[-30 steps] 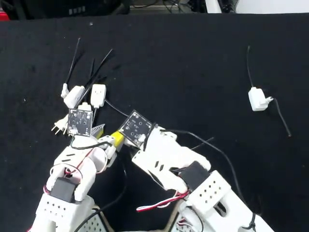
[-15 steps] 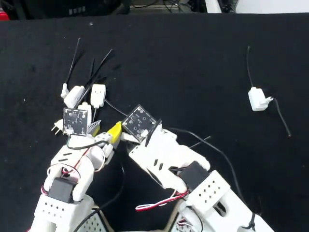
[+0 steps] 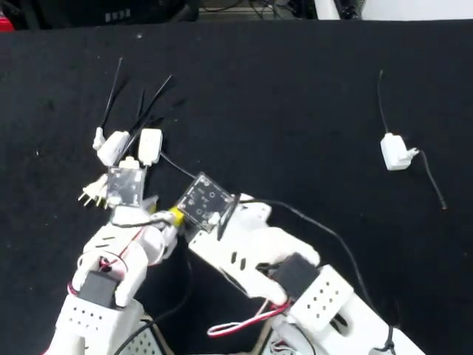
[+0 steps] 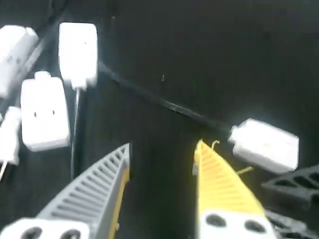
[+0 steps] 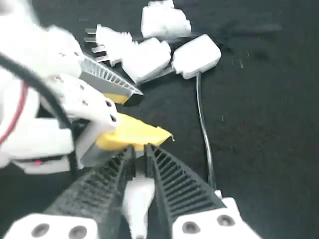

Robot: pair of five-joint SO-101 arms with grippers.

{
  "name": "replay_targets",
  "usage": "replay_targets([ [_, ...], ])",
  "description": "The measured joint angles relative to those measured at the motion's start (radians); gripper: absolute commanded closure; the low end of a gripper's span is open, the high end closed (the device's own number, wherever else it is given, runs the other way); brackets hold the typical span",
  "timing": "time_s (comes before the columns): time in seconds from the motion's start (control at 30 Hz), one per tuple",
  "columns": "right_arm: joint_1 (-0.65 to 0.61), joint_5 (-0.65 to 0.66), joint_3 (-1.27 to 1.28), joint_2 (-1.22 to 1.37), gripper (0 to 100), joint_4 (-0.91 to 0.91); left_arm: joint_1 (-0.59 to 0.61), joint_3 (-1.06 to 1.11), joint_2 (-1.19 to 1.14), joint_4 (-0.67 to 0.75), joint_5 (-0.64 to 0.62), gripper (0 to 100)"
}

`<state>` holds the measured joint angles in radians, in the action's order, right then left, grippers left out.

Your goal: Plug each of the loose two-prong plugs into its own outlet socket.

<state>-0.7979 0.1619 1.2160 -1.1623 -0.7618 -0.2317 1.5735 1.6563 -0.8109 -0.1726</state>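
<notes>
Left gripper [image 4: 162, 149] partly open, empty, near socket [image 4: 45, 114], right gripper [image 5: 139, 149] pinched on white plug [image 5: 137, 196], farther from socket, drawn closer to left gripper than before.

A blurred white plug [image 5: 137, 195] sits mostly hidden inside the right hand [image 5: 138, 149]

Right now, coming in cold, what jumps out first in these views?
The two claws meet tip to tip: the right claw is pinched on a white piece, and the left claw, with its yellow finger, is open right beside it. Just beyond them lies a cluster of white plugs and sockets. One lone white plug sits far off to the right on the black table.
</notes>
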Motion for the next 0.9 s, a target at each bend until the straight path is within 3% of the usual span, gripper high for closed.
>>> replay_targets([
  [0.17, -0.015, 0.006, 0.0, -0.006, 98.7, 0.002, 0.064, 0.0, -0.005, 0.0, 0.0, 79],
  [0.27, 0.04, 0.006, 0.0, -0.006, 94.9, -0.034, 0.118, 0.0, -0.005, 0.0, 0.0, 79],
  [0.4, 0.143, 0.006, -0.002, 0.026, 86.4, -0.123, 0.299, -0.029, -0.005, -0.037, 0.0, 79],
  [0.6, 0.117, 0.201, 0.008, 0.262, 86.2, -0.158, 0.578, -0.11, -0.005, -0.106, -0.069, 79],
  [0.77, 0.081, 0.313, 0.008, 0.442, 86.4, -0.117, 0.697, -0.12, 0.002, -0.132, -0.078, 79],
  [0.9, 0.081, 0.376, -0.006, 0.56, 86.4, -0.077, 0.724, -0.12, 0.002, -0.132, -0.078, 79],
])
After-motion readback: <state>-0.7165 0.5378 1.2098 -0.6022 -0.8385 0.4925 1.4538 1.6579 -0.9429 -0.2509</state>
